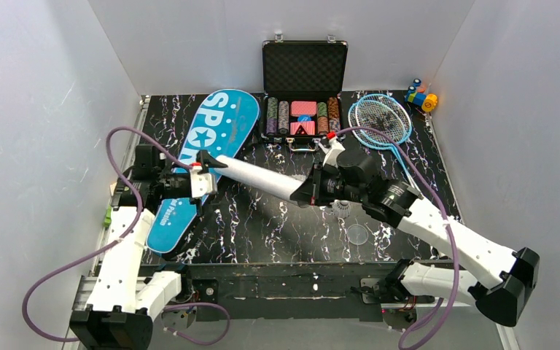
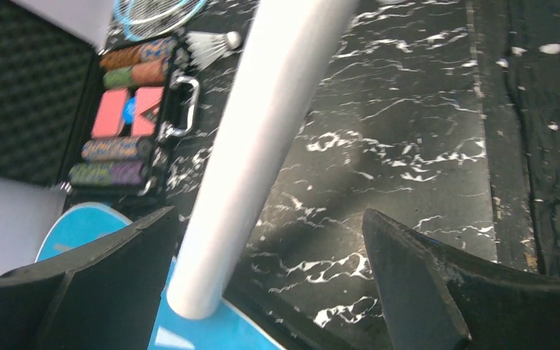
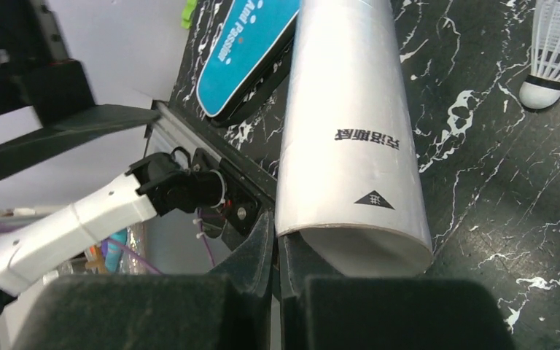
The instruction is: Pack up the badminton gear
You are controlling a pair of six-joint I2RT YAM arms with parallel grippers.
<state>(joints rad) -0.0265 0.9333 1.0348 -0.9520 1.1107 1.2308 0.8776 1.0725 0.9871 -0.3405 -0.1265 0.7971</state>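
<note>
White tube (image 1: 262,177) slanting across the table (image 1: 262,237), my right gripper (image 3: 277,244) pinched on its open rim; my left gripper (image 2: 268,219) gaping empty around its far end, above the blue bag (image 1: 222,120)

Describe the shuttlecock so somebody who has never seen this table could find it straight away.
Start at the open black chip case at the back of the marbled table and come toward the near edge, past the long white tube. The shuttlecock lies just nearside of the right hand gripping that tube. It is a small white feathered cone, with a rounded dark-banded tip.
</note>
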